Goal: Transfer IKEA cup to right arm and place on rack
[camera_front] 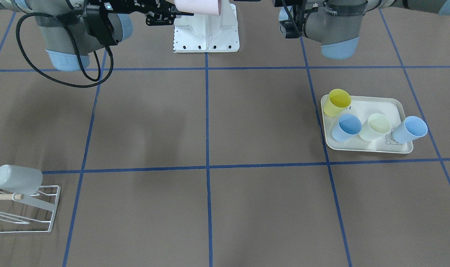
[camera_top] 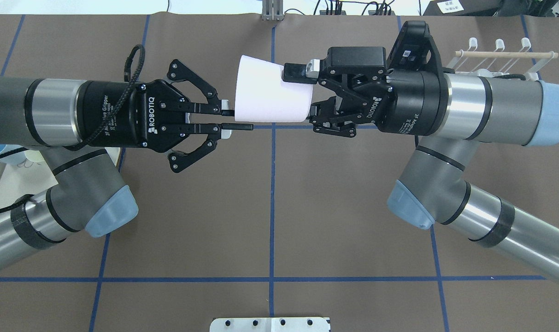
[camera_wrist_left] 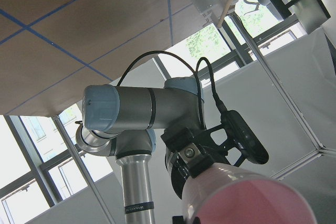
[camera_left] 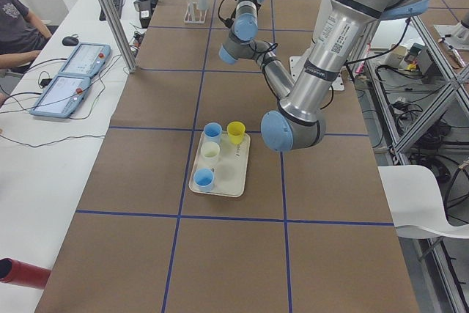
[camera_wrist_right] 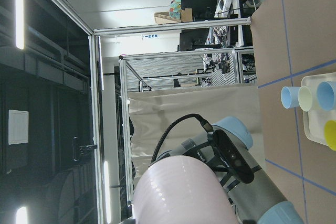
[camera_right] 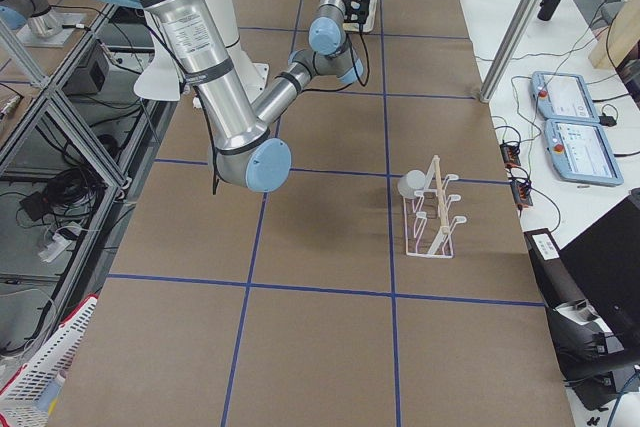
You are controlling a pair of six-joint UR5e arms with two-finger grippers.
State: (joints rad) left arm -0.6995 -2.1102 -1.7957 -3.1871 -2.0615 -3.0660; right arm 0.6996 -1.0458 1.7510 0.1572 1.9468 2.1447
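IKEA cup [camera_top: 272,94]: pale pink, one item, held on its side in the air over the centre line of the brown table [camera_front: 210,122], between the two arms; wide mouth toward the robot's left, narrow base toward its right. Left gripper [camera_top: 240,119]: fingers drawn close together at the lower part of the cup's rim, one finger running into the mouth, the other along the outside of the wall, the wall pinched between them. Right gripper [camera_top: 302,94]: fingers set wider, one against the upper side and one against the lower side of the cup's base end, the base lying between them; as far as the overhead view shows, both touch the cup and are closed onto it. Rack [camera_front: 43,202]: low white wire frame with upturned prongs and a light wooden rod [camera_top: 505,54] across it, standing on the table at the robot's right, toward the operators' edge, well apart from the pink cup; in the overhead view partly hidden behind the right arm. Grey cup [camera_front: 17,180]: one item, hanging upside down on one of the rack's prongs beside the rod. Cream tray [camera_front: 362,104]: on the table at the robot's left, holding four upright cups, namely a yellow cup [camera_front: 338,102] at one corner and, in a row, a blue cup [camera_front: 346,127], a pale cream cup [camera_front: 375,127] and a second blue cup [camera_front: 410,129].
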